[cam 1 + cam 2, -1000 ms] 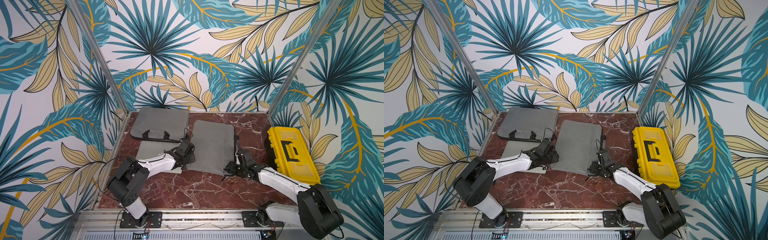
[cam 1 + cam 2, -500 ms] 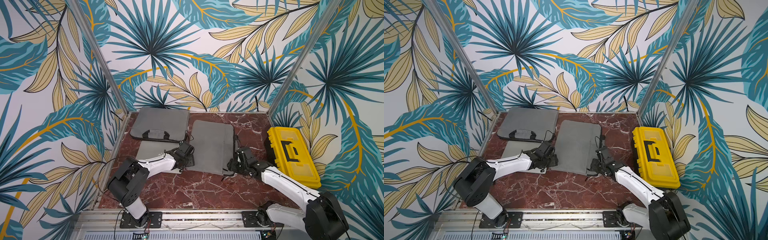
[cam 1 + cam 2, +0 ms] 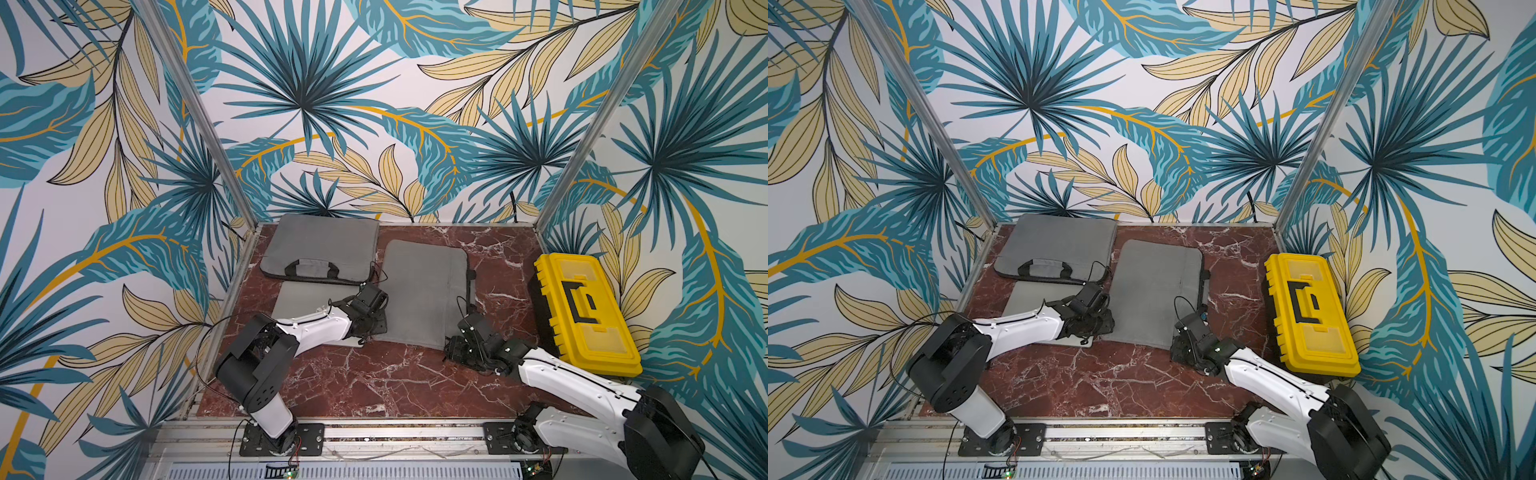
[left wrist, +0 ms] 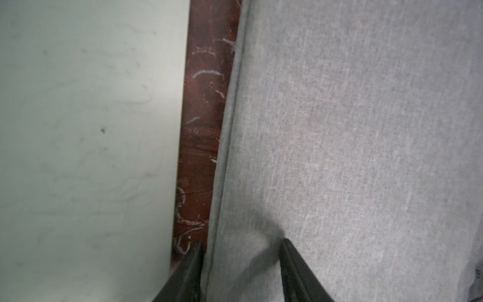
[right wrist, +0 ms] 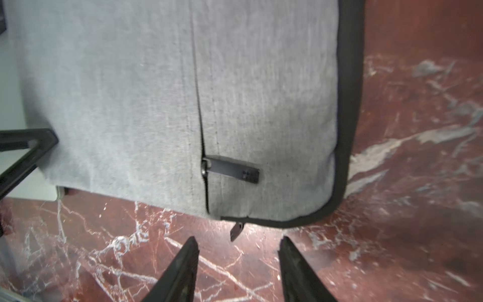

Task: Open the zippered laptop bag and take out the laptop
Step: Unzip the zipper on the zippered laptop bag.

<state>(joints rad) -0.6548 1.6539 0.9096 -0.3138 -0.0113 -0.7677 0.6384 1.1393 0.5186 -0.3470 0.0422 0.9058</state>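
A: Item 1, laptop bag (image 3: 424, 291) — pos.?
B: Flat on marble table (image 3: 374, 386), zipped shut. Laptop visible; outside bag. Black zip trim (image 5: 350, 104) down bag's R side & round its near-R corner.
A: Item 2, main zip pull (image 5: 236, 231)?
B: Dangling off bag's near edge by that corner. Not to be confused w/ pocket pull (image 5: 231, 171), flat on bag's face, just inboard.
A: Item 3, R gripper (image 5: 238, 240)?
B: Jaws apart, empty, just off bag's near edge, aimed at main pull. Best: ease fwd, pinch tab only, no fabric; then drag along trim, low, parallel to bag's edge.
A: Item 4, L gripper (image 4: 241, 241)?
B: Jaws apart, astride bag's L edge by near-L corner: one fingertip (image 4: 291, 261) on fabric, other on marble strip. No pinch seen. Best used as anchor: press down, prevent sliding during zip drag.
A: Clearances?
B: Silver laptop (image 3: 299, 301) just beside bag's L edge, thin marble gap only. Handled grey bag (image 3: 320, 245) near bag's far-L corner. Yellow toolbox (image 3: 582, 307) well apart off bag's R side; bare marble between, prob. enough for zip run.
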